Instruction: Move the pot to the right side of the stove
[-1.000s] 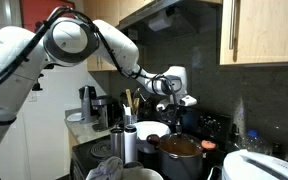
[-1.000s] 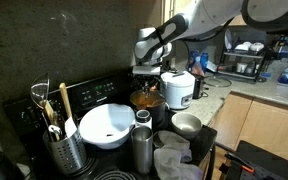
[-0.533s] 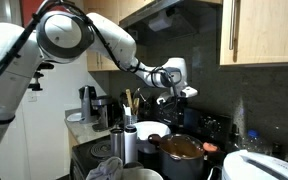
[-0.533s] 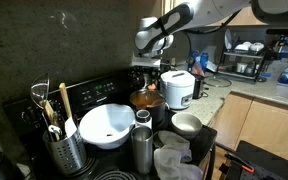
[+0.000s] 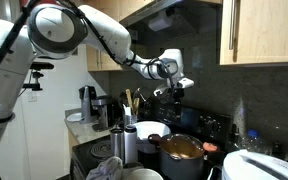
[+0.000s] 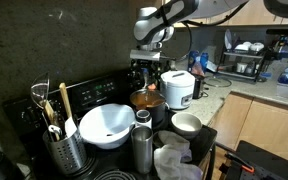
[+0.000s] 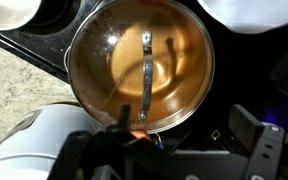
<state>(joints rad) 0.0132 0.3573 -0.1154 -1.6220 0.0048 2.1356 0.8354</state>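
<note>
The gripper [image 5: 174, 92] is hovering above the pot [image 7: 142, 65]; the fingers are spread wide; the pot is likely handling as rigid, heavy and slick; grasp its rim.

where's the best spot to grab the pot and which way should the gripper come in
Once the lid is off, grip the rim of the pot, coming straight down from above with one finger inside the wall and one outside. It stands upright with a glass lid on, looks too wide to span, and the white bowl and white appliance crowd its sides. The gripper hangs above it.
</note>
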